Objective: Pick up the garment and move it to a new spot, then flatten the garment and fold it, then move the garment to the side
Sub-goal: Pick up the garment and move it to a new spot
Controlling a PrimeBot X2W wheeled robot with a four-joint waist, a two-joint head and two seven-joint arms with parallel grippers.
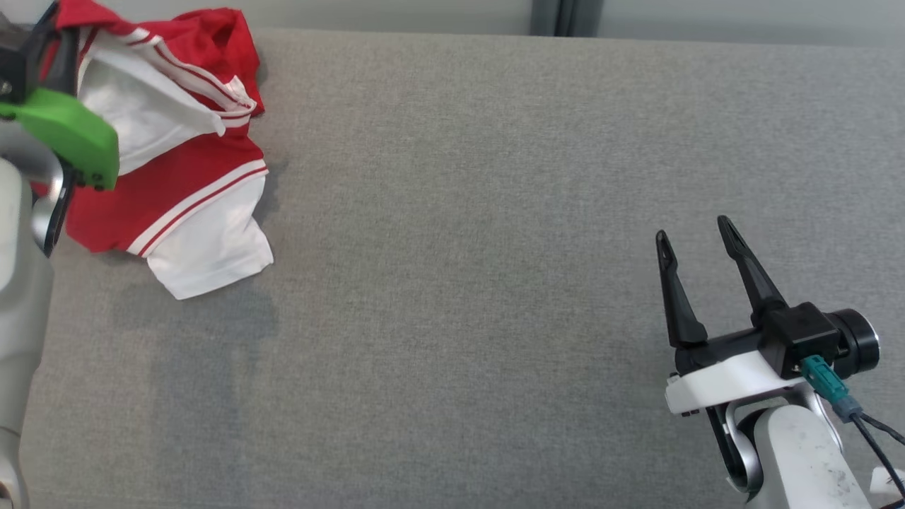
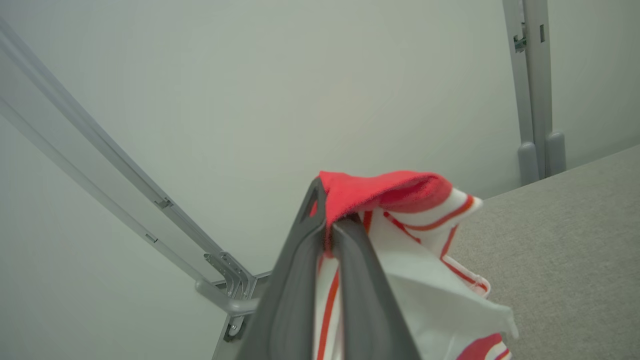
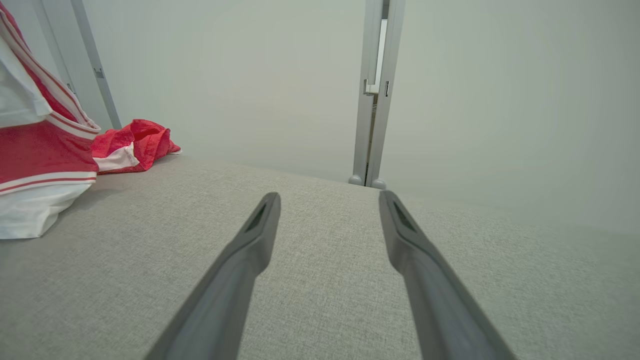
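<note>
Nearest, at the lower right, the right hand (image 1: 693, 230) is held spread above the grey table (image 1: 459, 283). Farther off, at the table's far left, the red-and-white garment (image 1: 177, 191) is seen bunched. A red fold of it is pinched by the left hand (image 2: 327, 215), whose fingers are pressed together on the cloth.
</note>
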